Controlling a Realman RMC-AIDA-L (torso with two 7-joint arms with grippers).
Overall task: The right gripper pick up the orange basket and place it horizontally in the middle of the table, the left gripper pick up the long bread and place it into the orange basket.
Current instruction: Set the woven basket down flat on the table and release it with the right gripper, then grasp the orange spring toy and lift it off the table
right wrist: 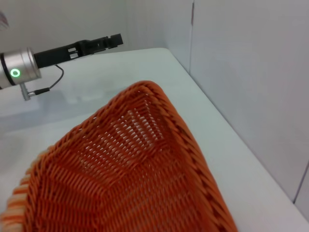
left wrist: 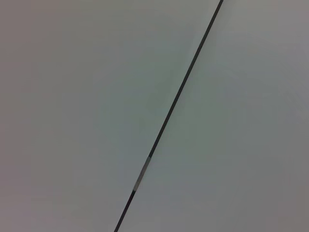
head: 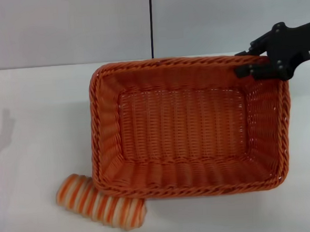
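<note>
The orange basket point(head: 190, 127) lies lengthwise across the middle of the white table point(head: 34, 128), open side up. My right gripper point(head: 242, 63) is at its far right corner, one finger outside the braided rim and one inside, shut on the rim. From the right wrist view I look down into the orange basket point(right wrist: 130, 174) from that corner. The long bread point(head: 100, 202), striped orange and cream, lies on the table at the basket's near left corner, its end right against the rim. My left gripper point(right wrist: 112, 40) shows only in the right wrist view, held above the far side of the table.
A grey wall point(head: 65, 27) with a dark vertical seam point(head: 151, 21) stands behind the table. The left wrist view holds nothing but that wall and the seam point(left wrist: 169, 113). Bare white tabletop lies to the left of the basket.
</note>
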